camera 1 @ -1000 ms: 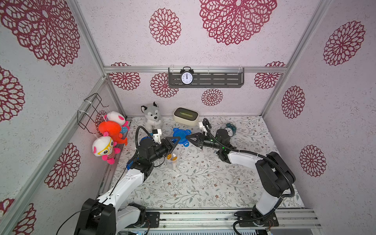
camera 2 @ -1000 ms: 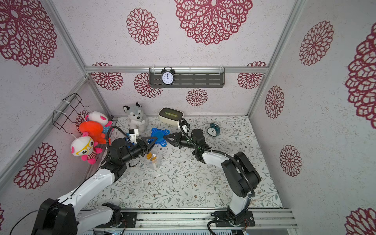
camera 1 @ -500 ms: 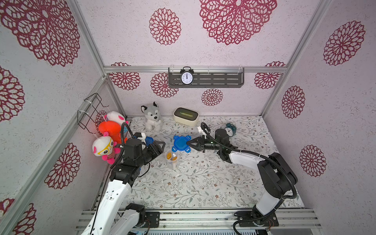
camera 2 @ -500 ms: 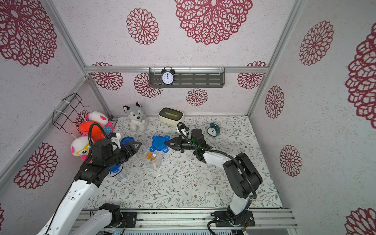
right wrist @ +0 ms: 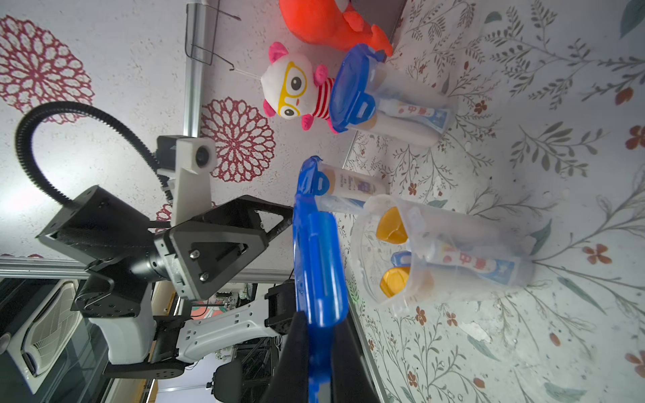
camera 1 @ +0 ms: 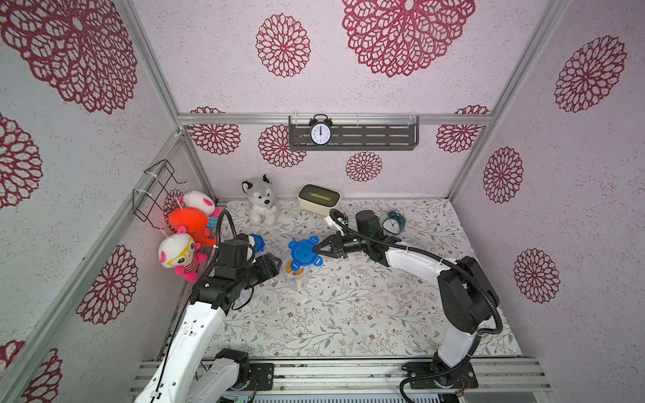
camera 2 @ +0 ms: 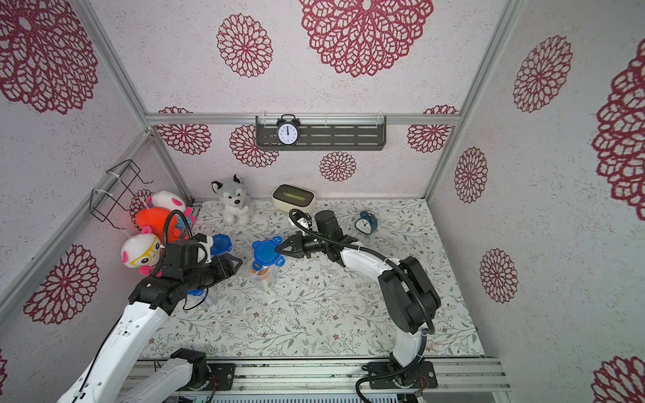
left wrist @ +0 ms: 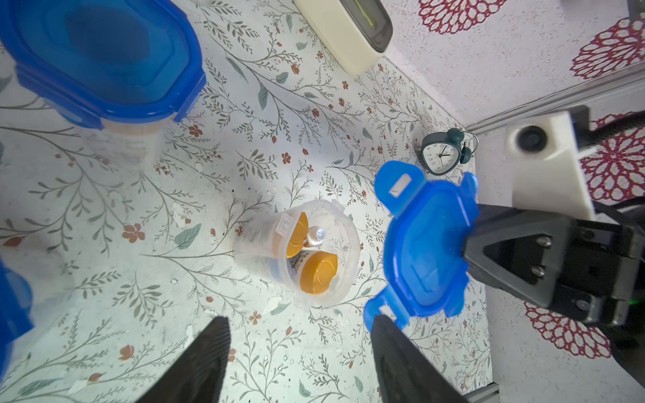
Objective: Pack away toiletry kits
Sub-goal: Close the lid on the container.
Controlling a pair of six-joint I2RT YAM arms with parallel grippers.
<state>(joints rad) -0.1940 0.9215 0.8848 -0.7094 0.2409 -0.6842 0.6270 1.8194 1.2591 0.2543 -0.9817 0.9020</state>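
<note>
1. Plainly, in both top views the right gripper point(camera 1: 318, 249) is clamped on one edge of the blue lid point(camera 1: 302, 252). It holds the lid in the air close to the mouth of the open cup point(camera 1: 296, 277), which stands upright on the counter point(camera 1: 349, 314). The edge hold leaves the lid's underside free to meet the rim. The left gripper point(camera 2: 234, 262) hangs just beside the cup, on the side away from the lid, probably placed to steady the cup during capping.

2. In the left wrist view, the left gripper's fingers point(left wrist: 401, 363) stand apart with only counter between them, so it is empty and spread. The cup sits ahead of them, and the yellow-capped bottles point(left wrist: 319, 272) inside show the kit is loaded. The lid hangs tilted beside the mouth, not seated, so I judge only the closing is left.

3. In the right wrist view, the lid shows edge-on, pinched between the right gripper's closed fingers. A toothpaste tube point(right wrist: 471, 263) leans inside the cup. Beyond it stand two lidded cups point(right wrist: 352, 87), apparently finished and set out of the way.
</note>
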